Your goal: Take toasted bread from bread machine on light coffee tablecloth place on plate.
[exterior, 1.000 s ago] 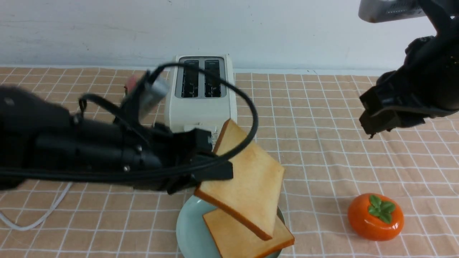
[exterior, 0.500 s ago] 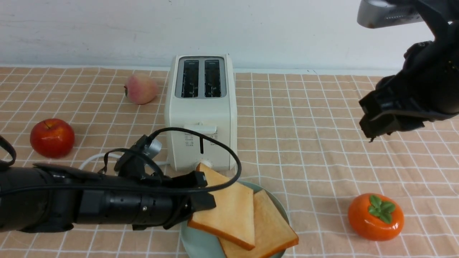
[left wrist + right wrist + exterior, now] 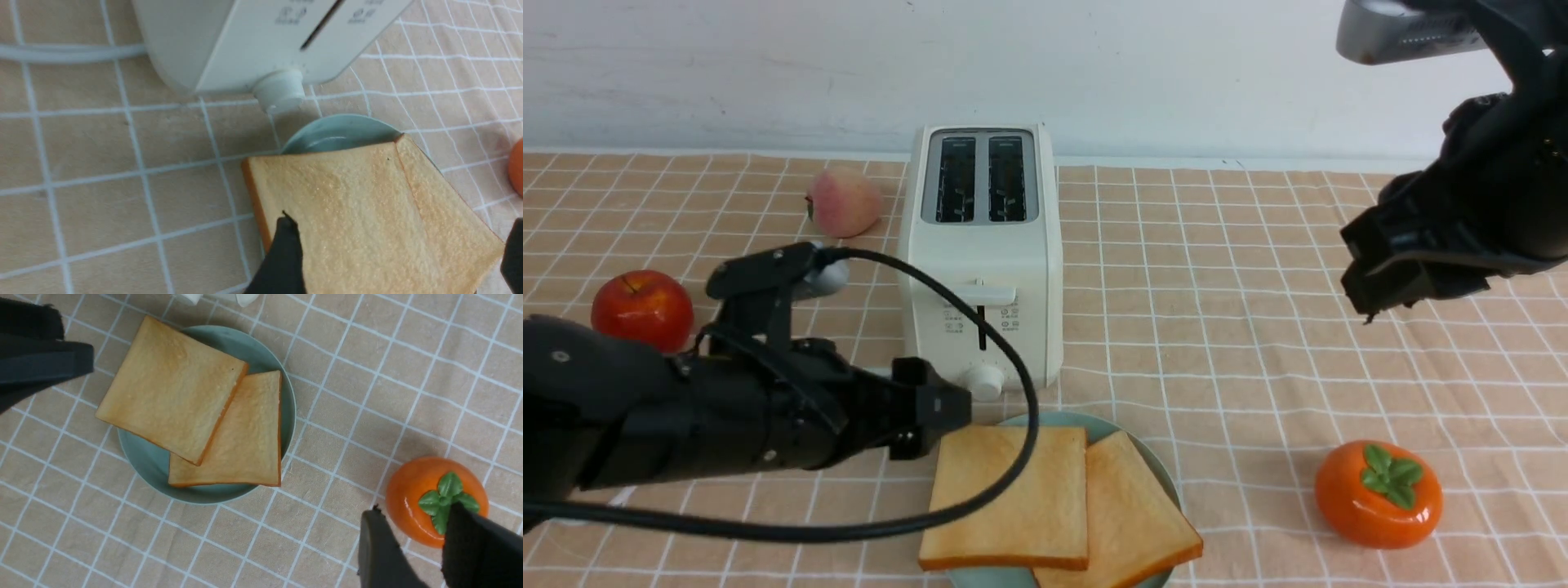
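Observation:
Two slices of toasted bread lie flat on the mint-green plate (image 3: 1094, 425), the left slice (image 3: 1013, 498) overlapping the right slice (image 3: 1135, 514). Both show in the right wrist view (image 3: 171, 388) (image 3: 245, 437). My left gripper (image 3: 939, 408) is open and empty, just above the left slice's near-left edge; its fingers straddle the toast in the left wrist view (image 3: 400, 228). The cream-white bread machine (image 3: 980, 269) stands behind the plate on the peach grid tablecloth (image 3: 1217, 286), both slots empty. My right gripper (image 3: 1368, 286) hangs high at the right, open and empty.
A red apple (image 3: 641, 314) and a peach (image 3: 843, 202) lie left of the toaster. An orange persimmon (image 3: 1378, 494) sits right of the plate, below my right gripper (image 3: 414, 514). The toaster's white cord (image 3: 61, 51) runs left. A white wall closes the back.
My left gripper lowered the tilted toast onto the plate, let it go and drew back to the left. The slice now lies flat on the other slice. The right arm stayed still.

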Robot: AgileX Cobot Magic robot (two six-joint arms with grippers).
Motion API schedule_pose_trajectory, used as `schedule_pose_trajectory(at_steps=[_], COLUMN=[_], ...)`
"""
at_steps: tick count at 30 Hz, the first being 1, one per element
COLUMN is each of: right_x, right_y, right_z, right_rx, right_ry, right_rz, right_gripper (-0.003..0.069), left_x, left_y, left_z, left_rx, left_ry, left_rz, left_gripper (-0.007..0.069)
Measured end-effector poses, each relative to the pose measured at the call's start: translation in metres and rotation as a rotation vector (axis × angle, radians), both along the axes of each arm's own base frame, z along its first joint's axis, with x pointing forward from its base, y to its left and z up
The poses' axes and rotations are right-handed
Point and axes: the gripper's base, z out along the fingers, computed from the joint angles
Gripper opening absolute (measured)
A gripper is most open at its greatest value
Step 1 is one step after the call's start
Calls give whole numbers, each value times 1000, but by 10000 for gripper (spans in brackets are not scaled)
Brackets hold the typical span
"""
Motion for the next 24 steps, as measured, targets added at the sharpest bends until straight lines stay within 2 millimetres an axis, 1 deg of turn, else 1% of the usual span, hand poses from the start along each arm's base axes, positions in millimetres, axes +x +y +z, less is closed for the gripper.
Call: schedule_pose_trajectory(at_steps=[2, 4, 6, 7, 8, 9, 10, 11, 12, 13, 14, 16, 17, 18, 19, 20, 21, 22, 23, 24], right_x=[0, 1, 3, 3, 5, 5, 6, 6, 6, 5, 3, -2, -5, -6, -12, -13, -27, -34, -35, -55], right_y=[-1, -2, -5, -6, -9, -10, -11, -12, -12, -13, -14, -18, -22, -23, -31, -35, -50, -56, -58, -69], right_z=[0, 0, 0, 0, 0, 0, 0, 1, 0, -1, -3, -6, -9, -9, -14, -15, -19, -27, -28, -40], right_rx=[-6, -18, -38, -42, -56, -62, -65, -60, -60, -43, -25, 12, 32, 34, 52, 49, 56, 48, 43, 53], right_ry=[-3, -8, -17, -19, -27, -34, -43, -59, -62, -92, -113, -144, -162, -166, -199, -215, -304, -333, -345, -432], right_rz=[-2, -10, -50, -60, -101, -124, -138, -150, -151, -161, -167, -190, -212, -211, -246, -257, -279, -281, -284, -274], right_gripper=[239, 239, 239, 239, 239, 239, 239, 233, 229, 199, 169, 95, 47, 38, -3, -9, -19, -19, -19, -19], left_x=[-5, -6, -6, -6, -6, -6, -6, -9, -9, -18, -24, -43, -53, -55, -68, -72, -88, -97, -98, -111], left_y=[10, 23, 44, 46, 60, 69, 75, 79, 79, 78, 75, 68, 65, 64, 62, 62, 63, 65, 65, 67], left_z=[8, 13, 19, 20, 27, 33, 39, 51, 51, 71, 80, 100, 109, 110, 120, 123, 131, 135, 135, 137], left_rx=[24, 53, 111, 117, 162, 181, 188, 190, 191, 168, 152, 114, 101, 99, 90, 90, 85, 87, 87, 83], left_ry=[4, 47, 168, 179, 260, 303, 306, 293, 295, 221, 182, 81, 33, 25, -30, -46, -89, -107, -109, -128], left_rz=[2, 12, 45, 50, 103, 153, 193, 228, 227, 232, 219, 169, 139, 132, 107, 99, 97, 101, 102, 117], left_gripper=[590, 536, 421, 421, 332, 257, 218, 137, 124, 25, -11, -14, -14, -14, -14, -14, -14, -14, -14, -14])
